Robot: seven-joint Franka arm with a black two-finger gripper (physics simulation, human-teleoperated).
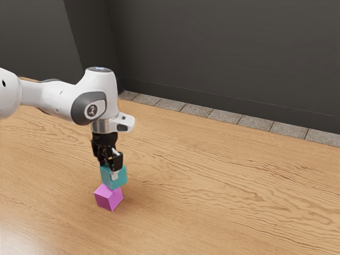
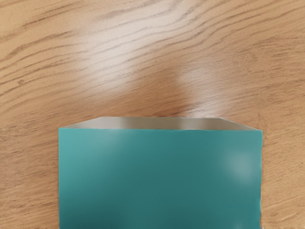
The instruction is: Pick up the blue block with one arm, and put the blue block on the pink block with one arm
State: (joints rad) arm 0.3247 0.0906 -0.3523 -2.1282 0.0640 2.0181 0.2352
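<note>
The arm (image 1: 53,98) came in from the exterior view's left and bent down over the wooden desk (image 1: 223,175), its wrist pointing straight down. The black gripper (image 1: 112,169) was clenched on the blue block (image 1: 116,180), grasping it from two sides near its top, with a pale fingertip pad lying against the block's near side face.

The blue block, more teal than blue in these renders, sat directly above the pink block (image 1: 108,197). Its underside met the pink block's top with no gap to be seen between them. The two were not squarely aligned: the blue block was turned a little and sat slightly toward the exterior view's right of the pink one. The pink block stood flat on the desk, casting a soft shadow toward the right.

In the wrist view the blue block (image 2: 159,176) lay close under the hand as a broad teal face, with a thin pale grey band along its far edge. Around it showed the grained wood of the desk (image 2: 143,57).

Behind the desk ran a strip of grey tiles (image 1: 228,116) at the foot of a dark wall (image 1: 223,48).
</note>
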